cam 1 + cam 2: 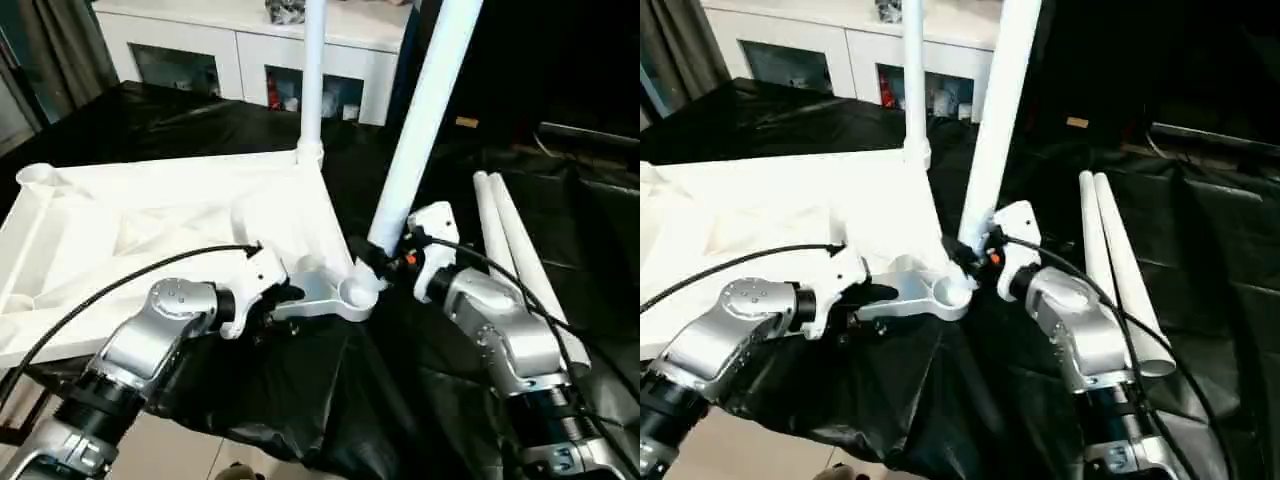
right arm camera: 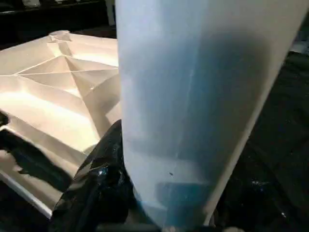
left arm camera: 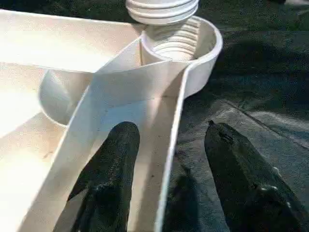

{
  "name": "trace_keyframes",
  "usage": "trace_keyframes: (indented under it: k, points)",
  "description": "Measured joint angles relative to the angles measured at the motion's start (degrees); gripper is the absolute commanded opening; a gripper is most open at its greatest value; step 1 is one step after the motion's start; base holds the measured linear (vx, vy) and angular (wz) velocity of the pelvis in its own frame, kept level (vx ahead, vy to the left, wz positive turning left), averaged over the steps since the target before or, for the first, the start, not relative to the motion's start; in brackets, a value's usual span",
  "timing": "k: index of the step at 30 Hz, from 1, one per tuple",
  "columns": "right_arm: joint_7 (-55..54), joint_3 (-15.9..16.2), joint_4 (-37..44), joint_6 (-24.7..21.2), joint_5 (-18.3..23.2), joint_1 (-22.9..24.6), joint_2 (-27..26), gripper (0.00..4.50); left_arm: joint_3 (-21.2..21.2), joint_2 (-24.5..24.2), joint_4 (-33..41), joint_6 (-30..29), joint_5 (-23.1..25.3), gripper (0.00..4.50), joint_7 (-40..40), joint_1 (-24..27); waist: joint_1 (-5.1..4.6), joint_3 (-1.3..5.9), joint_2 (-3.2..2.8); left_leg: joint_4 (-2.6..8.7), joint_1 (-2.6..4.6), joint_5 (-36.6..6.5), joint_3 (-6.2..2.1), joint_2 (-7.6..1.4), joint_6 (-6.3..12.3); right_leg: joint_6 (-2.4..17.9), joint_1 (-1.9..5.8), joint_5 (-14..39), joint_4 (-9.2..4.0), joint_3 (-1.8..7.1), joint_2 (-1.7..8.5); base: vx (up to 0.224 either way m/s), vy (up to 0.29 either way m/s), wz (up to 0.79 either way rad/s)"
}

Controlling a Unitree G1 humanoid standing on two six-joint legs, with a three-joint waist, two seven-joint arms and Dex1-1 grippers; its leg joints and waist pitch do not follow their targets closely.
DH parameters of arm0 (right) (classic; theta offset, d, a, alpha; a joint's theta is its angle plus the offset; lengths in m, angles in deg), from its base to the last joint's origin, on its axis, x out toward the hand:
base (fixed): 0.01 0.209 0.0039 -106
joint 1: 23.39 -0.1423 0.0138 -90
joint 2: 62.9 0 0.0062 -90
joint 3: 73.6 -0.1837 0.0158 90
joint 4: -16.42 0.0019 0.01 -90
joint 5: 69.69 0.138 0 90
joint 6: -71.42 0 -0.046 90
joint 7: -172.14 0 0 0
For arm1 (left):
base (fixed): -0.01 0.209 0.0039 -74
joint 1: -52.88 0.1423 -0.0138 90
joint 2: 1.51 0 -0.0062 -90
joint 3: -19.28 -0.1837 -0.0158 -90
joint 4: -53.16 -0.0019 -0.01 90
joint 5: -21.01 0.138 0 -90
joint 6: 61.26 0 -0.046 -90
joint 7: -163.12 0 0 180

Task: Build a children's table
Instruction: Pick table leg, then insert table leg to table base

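The white tabletop (image 1: 150, 220) lies ribbed side up on black cloth. One leg (image 1: 313, 80) stands upright in its far corner socket. My right gripper (image 1: 385, 255) is shut on a second leg (image 1: 425, 110) near its lower end, holding it tilted. That leg's threaded end (image 3: 161, 7) sits just above the near corner socket (image 3: 178, 41). My left gripper (image 3: 166, 140) is open and straddles the tabletop's rim just left of that socket, with one finger (image 3: 116, 159) inside the rim and the other outside. Two more legs (image 1: 520, 250) lie side by side on the cloth to the right.
A white cabinet with glass doors (image 1: 250, 50) stands behind the work surface. The black cloth (image 1: 400, 400) hangs over the front edge below my arms. A black cable runs along my left forearm (image 1: 150, 340).
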State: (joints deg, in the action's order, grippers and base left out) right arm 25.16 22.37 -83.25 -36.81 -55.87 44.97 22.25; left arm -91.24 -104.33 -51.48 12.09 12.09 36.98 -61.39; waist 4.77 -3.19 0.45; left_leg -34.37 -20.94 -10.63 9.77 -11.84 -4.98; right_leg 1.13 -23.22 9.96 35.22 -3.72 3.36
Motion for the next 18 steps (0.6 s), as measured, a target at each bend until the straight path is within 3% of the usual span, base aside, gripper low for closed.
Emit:
trace_keyframes:
  k: [18]
  points:
    - [3.7, 0.8, 0.3, 0.9, 0.2, 0.3, -0.1, 1.89, -0.3, 0.1, -10.0, 6.2, 2.4, 0.70, 6.9, -4.9, -0.02, 0.00, 0.00, 0.00, 0.08, 0.0, 0.00, 0.00, -0.01, -0.2, 0.02, 0.0, 0.00, 0.01, 0.00, 0.000, 0.000, 0.00]
